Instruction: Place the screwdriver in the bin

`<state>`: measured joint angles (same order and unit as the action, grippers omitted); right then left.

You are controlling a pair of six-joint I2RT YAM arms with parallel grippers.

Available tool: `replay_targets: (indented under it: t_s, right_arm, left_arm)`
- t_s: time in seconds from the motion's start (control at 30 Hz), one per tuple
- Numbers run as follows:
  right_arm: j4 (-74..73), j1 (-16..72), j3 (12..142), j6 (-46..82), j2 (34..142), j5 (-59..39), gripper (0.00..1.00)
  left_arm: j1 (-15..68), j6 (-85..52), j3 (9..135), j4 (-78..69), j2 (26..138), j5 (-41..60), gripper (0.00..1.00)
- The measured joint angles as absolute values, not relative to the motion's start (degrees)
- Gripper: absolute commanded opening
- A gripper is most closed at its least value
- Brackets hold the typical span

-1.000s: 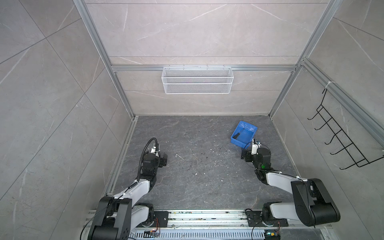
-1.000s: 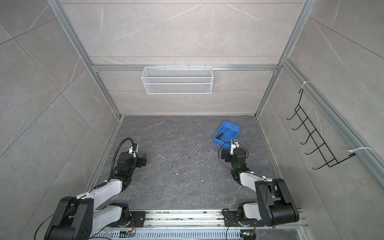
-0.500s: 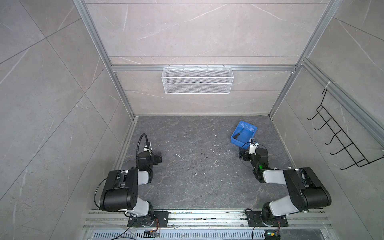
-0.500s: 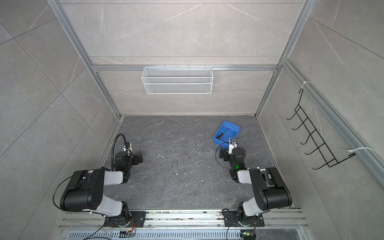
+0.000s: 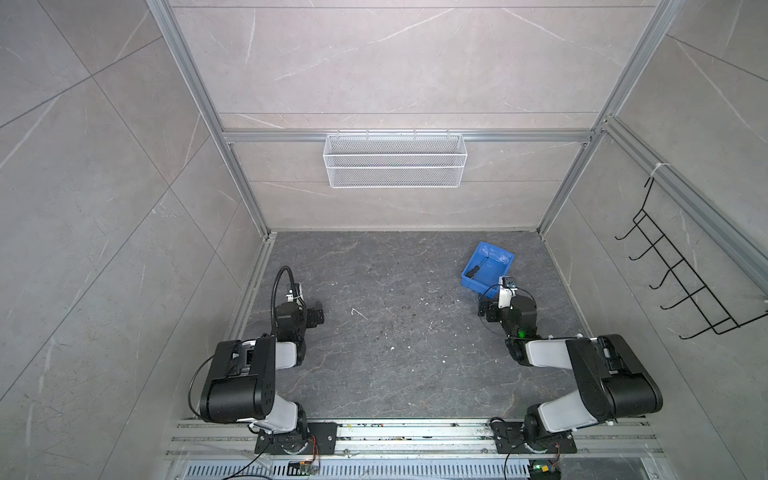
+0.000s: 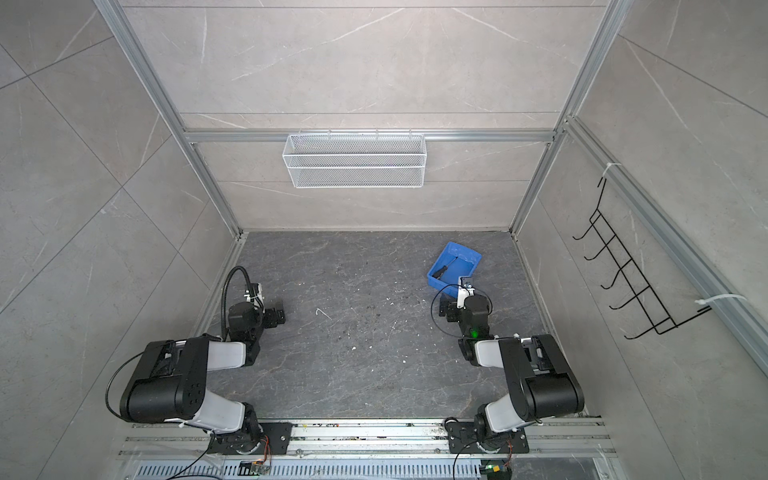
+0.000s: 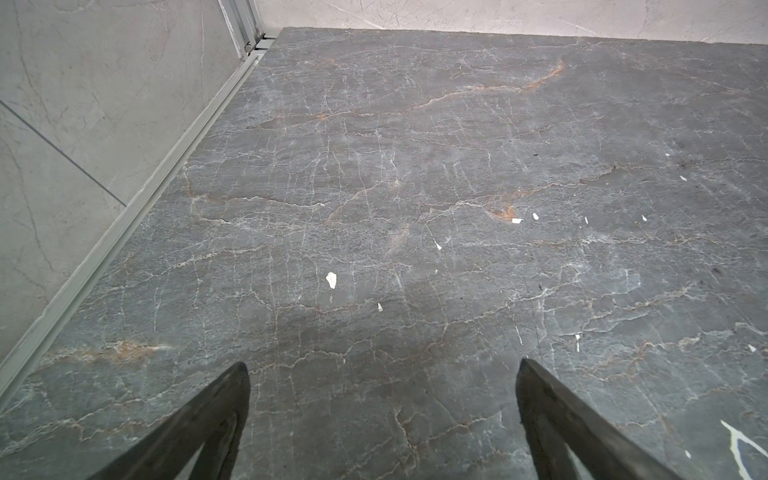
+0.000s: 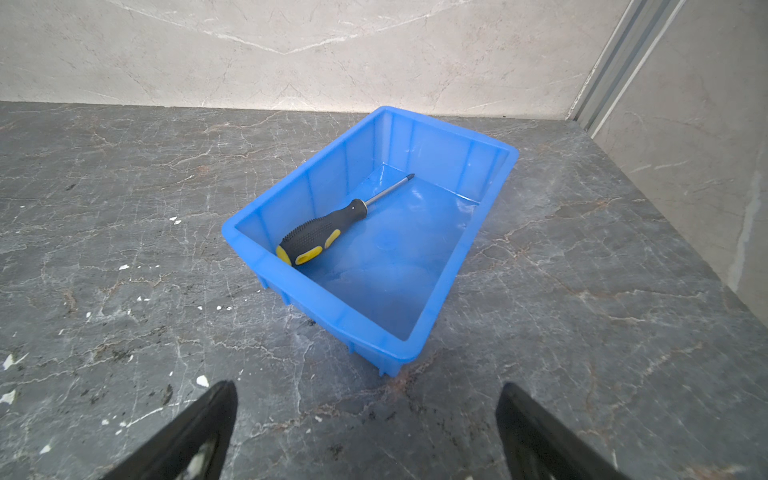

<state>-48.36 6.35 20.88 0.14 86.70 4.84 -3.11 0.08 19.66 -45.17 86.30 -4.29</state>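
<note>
The screwdriver [image 8: 320, 232], black-handled with yellow accents, lies flat inside the blue bin [image 8: 353, 328], its tip toward the far wall. Both top views show the screwdriver [image 5: 473, 272] [image 6: 441, 271] in the bin [image 5: 494, 254] [image 6: 462, 252] at the back right of the floor. My right gripper [image 8: 365, 388] [image 5: 487, 309] is open and empty, low over the floor just in front of the bin. My left gripper [image 7: 383, 363] [image 5: 316, 318] is open and empty over bare floor at the left.
A white wire-mesh basket [image 5: 395, 166] hangs on the back wall. On the right wall is a black hook rack [image 5: 681, 286]. A thin white bent stick [image 5: 358, 312] and white flecks lie mid-floor. Both arms are folded near the front rail [image 5: 415, 432].
Both arms' elbows have come down and forward. The right gripper has stayed just in front of the bin. The screwdriver has stayed in the bin.
</note>
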Motion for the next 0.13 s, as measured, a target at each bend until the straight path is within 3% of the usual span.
replay_targets:
  t_s: [0.13]
  right_arm:
    - [-48.4, 6.3, 20.9, 0.1, 86.7, 4.8, 0.99]
  left_arm:
    - [-3.1, 0.0, 19.7, -45.2, 86.3, -4.3, 1.0]
